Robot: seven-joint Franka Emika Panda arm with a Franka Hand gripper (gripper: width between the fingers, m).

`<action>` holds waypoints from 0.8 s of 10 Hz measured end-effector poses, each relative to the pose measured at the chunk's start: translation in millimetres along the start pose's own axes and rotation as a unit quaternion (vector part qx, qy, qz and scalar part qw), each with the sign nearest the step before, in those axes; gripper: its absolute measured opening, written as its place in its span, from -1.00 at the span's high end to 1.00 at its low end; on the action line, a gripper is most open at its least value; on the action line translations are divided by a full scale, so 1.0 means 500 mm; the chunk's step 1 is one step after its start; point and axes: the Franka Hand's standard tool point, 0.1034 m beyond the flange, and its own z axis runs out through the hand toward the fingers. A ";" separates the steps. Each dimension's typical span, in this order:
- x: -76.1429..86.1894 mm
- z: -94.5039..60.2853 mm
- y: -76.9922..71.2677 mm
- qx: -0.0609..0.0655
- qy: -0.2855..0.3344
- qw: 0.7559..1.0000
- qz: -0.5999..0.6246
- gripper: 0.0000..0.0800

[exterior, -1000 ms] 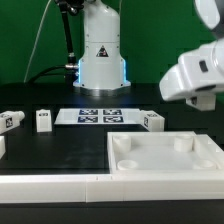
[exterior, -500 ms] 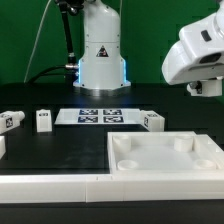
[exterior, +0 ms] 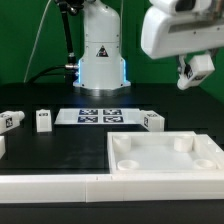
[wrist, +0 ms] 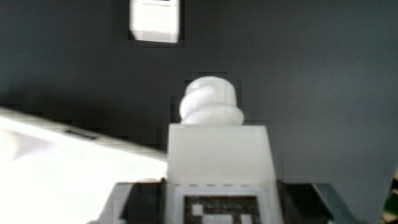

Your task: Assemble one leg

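Note:
My gripper (exterior: 193,72) hangs high at the exterior view's right, above the table. In the wrist view my gripper (wrist: 221,203) is shut on a leg (wrist: 221,140), a white post with a rounded threaded tip pointing away and a marker tag between the dark jaws. Three more legs lie on the black table: one (exterior: 12,120) at the far left, one (exterior: 43,121) beside it, one (exterior: 152,121) right of the marker board. The wrist view shows another leg (wrist: 157,20) far below on the table.
The marker board (exterior: 98,116) lies in front of the robot base (exterior: 100,60). The large flat white square piece (exterior: 165,160) with round corner sockets lies at the front right. A white ledge (exterior: 50,185) runs along the front edge.
The arm has risen and swung toward the exterior view's left, carrying the gripper higher above the square piece. The legs on the table have not moved.

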 end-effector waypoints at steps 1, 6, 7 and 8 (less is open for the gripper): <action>0.024 0.004 0.003 -0.010 0.076 0.997 0.000 0.28; 0.049 0.040 0.043 -0.035 0.266 0.963 -0.016 0.28; 0.083 0.029 0.056 -0.032 0.271 0.962 -0.012 0.28; 0.120 0.016 0.064 -0.029 0.279 0.960 -0.008 0.28</action>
